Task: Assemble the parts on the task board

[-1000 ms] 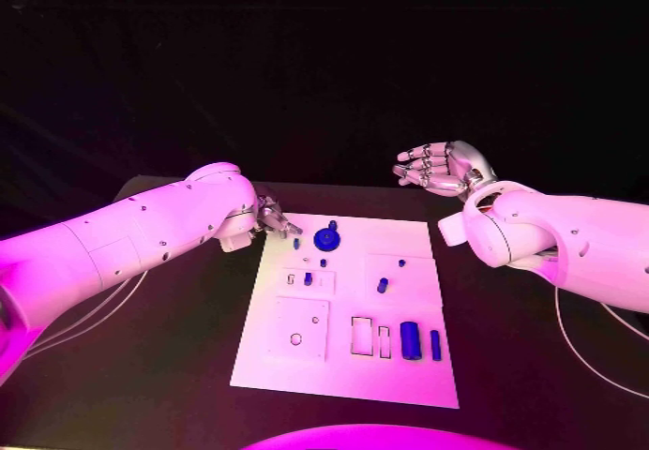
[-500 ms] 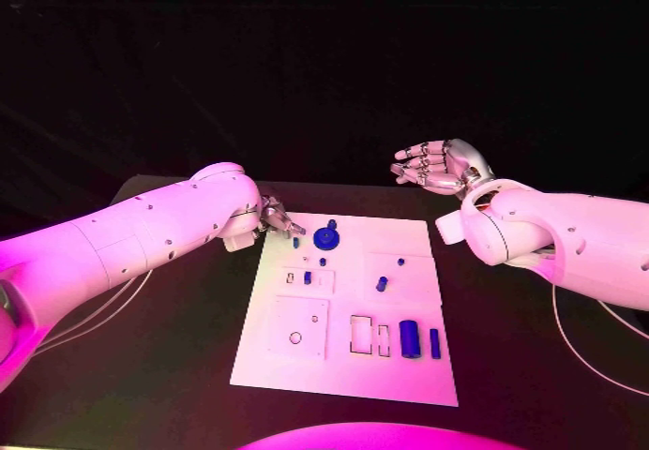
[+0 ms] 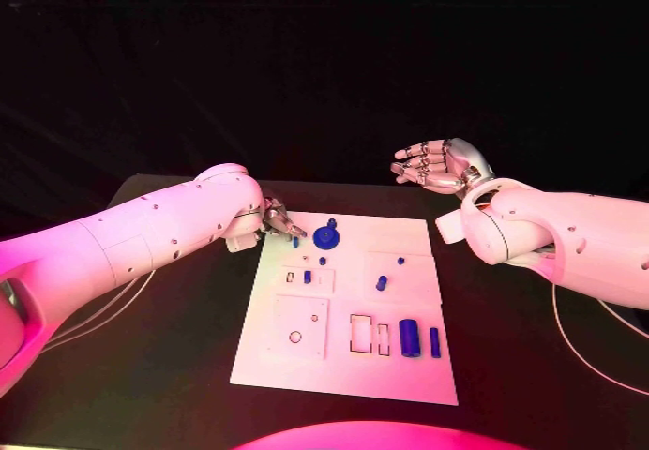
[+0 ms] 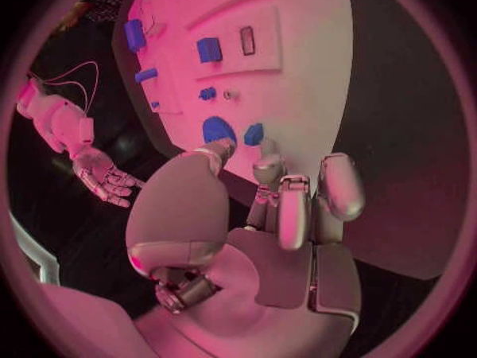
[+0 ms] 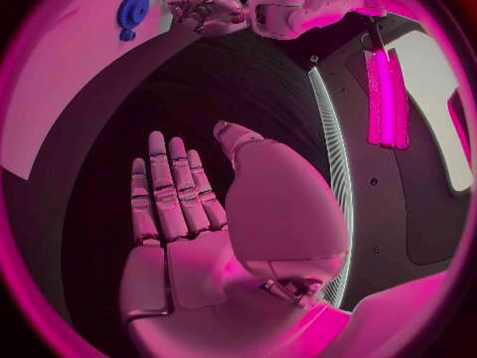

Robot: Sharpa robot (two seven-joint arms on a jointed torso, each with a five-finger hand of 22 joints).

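2 hands up, left hand point(image 3: 280, 221) fingertips at a small blue part point(image 4: 254, 134) on task board point(image 3: 345, 370), grip unclear, right hand point(image 3: 435, 167) spread empty

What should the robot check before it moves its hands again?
1. Left robot hand at the far left corner of the flat white task board: ok.
2. Small blue peg just ahead of its fingertips: ok; touching or not, cannot tell.
3. Left robot hand holding nothing: cannot tell.
4. Right robot hand open, raised beyond the board: ok.
5. Round blue gear-like part resting on the board: ok.
6. Blue block beside the near slots: ok.
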